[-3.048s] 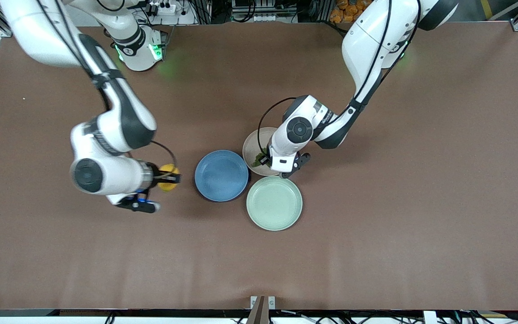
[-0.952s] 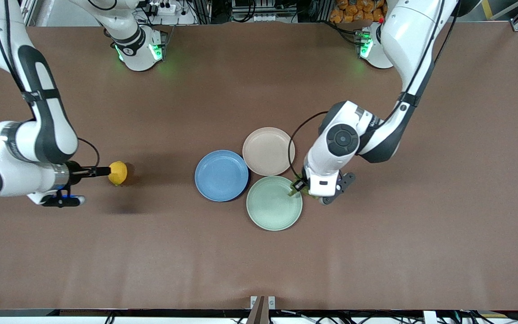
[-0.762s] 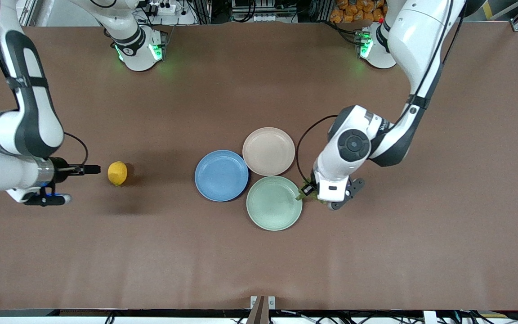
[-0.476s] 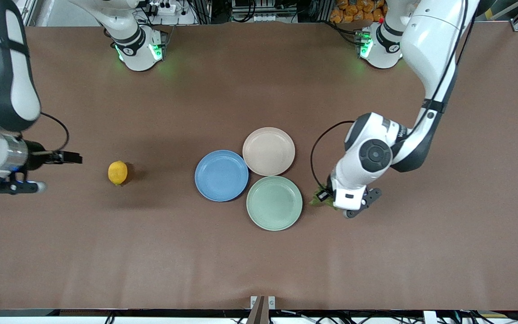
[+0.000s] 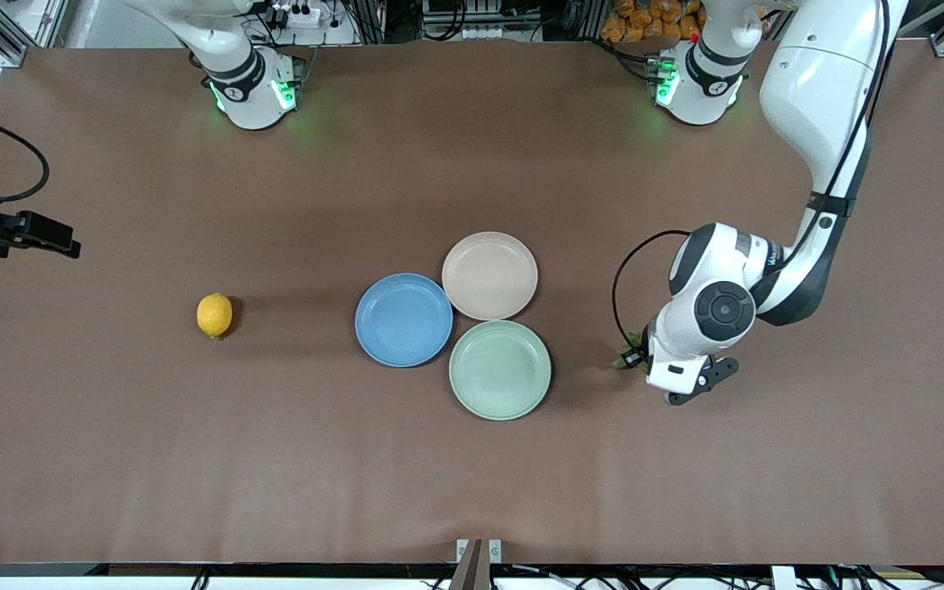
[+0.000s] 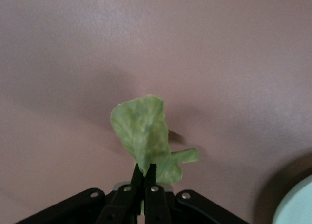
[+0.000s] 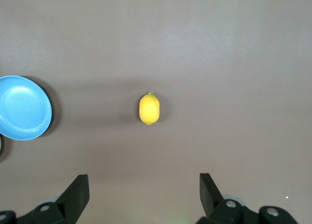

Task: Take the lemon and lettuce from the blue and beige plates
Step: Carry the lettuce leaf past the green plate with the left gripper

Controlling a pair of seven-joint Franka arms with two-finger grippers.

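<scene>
The yellow lemon (image 5: 215,315) lies on the brown table toward the right arm's end, apart from the blue plate (image 5: 404,319); it also shows in the right wrist view (image 7: 149,108). My right gripper (image 5: 69,244) is open and empty, high up near the table's end; its fingers stand wide apart (image 7: 144,185). My left gripper (image 5: 642,359) is shut on a green lettuce leaf (image 5: 626,359) and holds it over bare table beside the green plate. The leaf (image 6: 141,126) hangs from the shut fingertips (image 6: 145,170). The beige plate (image 5: 489,275) has nothing on it.
A pale green plate (image 5: 500,369) touches the blue and beige plates at the table's middle; its rim shows in the left wrist view (image 6: 297,204). The blue plate shows in the right wrist view (image 7: 22,107). Both arm bases stand along the table's back edge.
My right gripper let go of the lemon and drew back toward the right arm's end of the table. My left gripper carried the lettuce from over the beige plate toward the left arm's end.
</scene>
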